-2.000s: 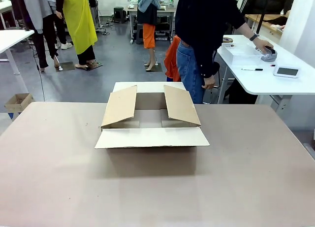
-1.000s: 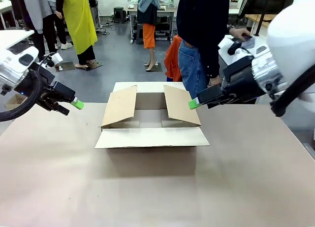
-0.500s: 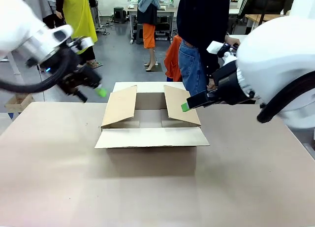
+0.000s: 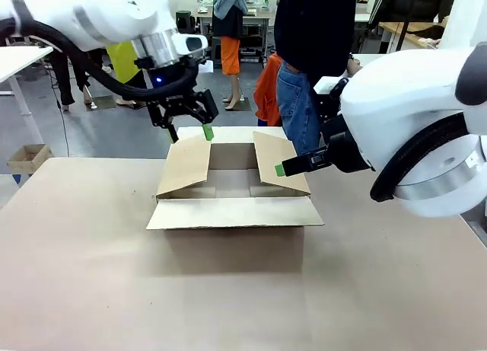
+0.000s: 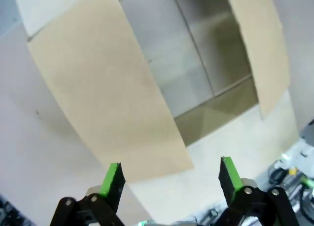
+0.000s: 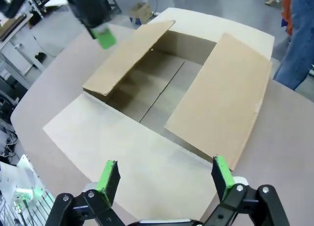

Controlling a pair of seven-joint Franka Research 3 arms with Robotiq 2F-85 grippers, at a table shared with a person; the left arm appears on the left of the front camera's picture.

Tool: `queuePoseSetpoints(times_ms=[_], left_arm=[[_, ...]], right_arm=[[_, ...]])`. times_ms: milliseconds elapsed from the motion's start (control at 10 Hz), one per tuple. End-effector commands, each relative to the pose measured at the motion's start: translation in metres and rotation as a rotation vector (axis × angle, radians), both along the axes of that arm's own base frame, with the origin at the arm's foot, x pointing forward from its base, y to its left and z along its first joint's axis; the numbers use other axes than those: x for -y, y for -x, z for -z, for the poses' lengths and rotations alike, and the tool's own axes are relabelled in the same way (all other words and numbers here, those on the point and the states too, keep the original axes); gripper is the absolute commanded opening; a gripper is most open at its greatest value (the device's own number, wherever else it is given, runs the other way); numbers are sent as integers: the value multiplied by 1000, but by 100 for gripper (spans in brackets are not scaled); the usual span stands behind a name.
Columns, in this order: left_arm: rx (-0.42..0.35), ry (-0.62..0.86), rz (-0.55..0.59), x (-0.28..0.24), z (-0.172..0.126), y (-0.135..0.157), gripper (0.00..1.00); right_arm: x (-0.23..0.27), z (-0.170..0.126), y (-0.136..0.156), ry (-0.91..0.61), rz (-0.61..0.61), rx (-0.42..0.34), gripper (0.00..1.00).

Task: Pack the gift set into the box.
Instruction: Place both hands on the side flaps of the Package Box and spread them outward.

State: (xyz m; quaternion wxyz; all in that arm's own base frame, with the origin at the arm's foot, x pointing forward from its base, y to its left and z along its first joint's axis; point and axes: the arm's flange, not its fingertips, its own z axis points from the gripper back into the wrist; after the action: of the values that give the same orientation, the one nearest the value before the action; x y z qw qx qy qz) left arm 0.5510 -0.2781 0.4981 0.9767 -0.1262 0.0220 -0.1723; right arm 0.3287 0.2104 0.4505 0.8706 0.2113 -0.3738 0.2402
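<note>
The box [image 4: 234, 214] stands open in the middle of the table, its side flaps leaning inward and its front flap lying flat. Its inside [image 6: 157, 84] holds nothing. My left gripper [image 4: 189, 133] hovers open over the far end of the left flap [image 5: 108, 88]; in its wrist view the left gripper [image 5: 170, 177] looks down into the box [image 5: 206, 64]. My right gripper [image 4: 281, 169] hangs open over the right flap [image 6: 221, 98]; its wrist view shows the right gripper [image 6: 164, 174] above the front flap. The gift set is out of view.
A person [image 4: 312, 54] stands right behind the box at the table's far edge. A small brown carton [image 4: 28, 157] sits on the floor at far left. The brown table [image 4: 114, 282] has free room in front of and beside the box.
Both arms have swung in from the sides. The left gripper moved right to the left flap's far end; the right gripper moved left over the right flap. The box has not moved.
</note>
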Motion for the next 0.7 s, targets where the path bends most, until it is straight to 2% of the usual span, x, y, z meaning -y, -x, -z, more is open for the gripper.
queuePoseSetpoints(times_ms=[0,200,300,400,600], left_arm=[[39,-77,-97,26,7,-11,100],[124,-194,-214,41,27,-18,100],[119,-221,-233,43,37,-20,100],[148,-268,-291,42,46,-22,100],[193,-333,-333,39,60,-22,100]], right_arm=[[-2,-8,1,7,12,-14,100],[-2,-8,1,7,12,-14,100],[-2,-8,1,7,12,-14,100],[-2,-8,1,7,12,-14,100],[-2,-8,1,7,12,-14,100]])
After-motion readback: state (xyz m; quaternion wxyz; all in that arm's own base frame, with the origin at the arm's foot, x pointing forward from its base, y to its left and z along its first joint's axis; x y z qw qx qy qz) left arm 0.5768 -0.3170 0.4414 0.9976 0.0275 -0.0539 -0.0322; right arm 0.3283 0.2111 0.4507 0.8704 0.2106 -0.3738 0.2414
